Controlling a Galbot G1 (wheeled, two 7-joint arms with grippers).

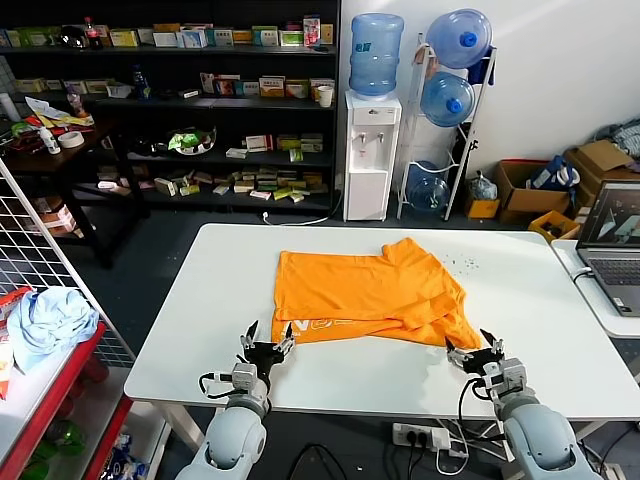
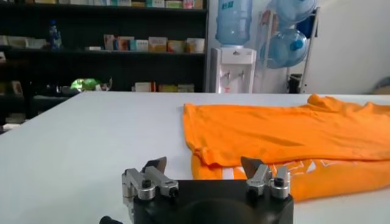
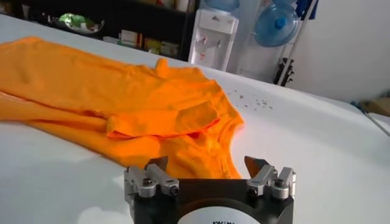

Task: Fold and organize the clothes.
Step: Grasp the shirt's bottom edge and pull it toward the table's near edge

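Observation:
The orange T-shirt point(image 1: 370, 290) lies folded in half on the white table point(image 1: 520, 300), with white lettering showing along its near edge. My left gripper point(image 1: 267, 340) is open and empty, just in front of the shirt's near left corner point(image 2: 210, 159). My right gripper point(image 1: 473, 347) is open and empty at the shirt's near right corner, by the neck opening point(image 3: 207, 137). Neither gripper touches the cloth.
A laptop point(image 1: 612, 240) sits on a side table at the right. A red cart with a light blue cloth bundle point(image 1: 45, 320) and a wire rack stand at the left. Shelves and a water dispenser point(image 1: 372, 150) stand beyond the table.

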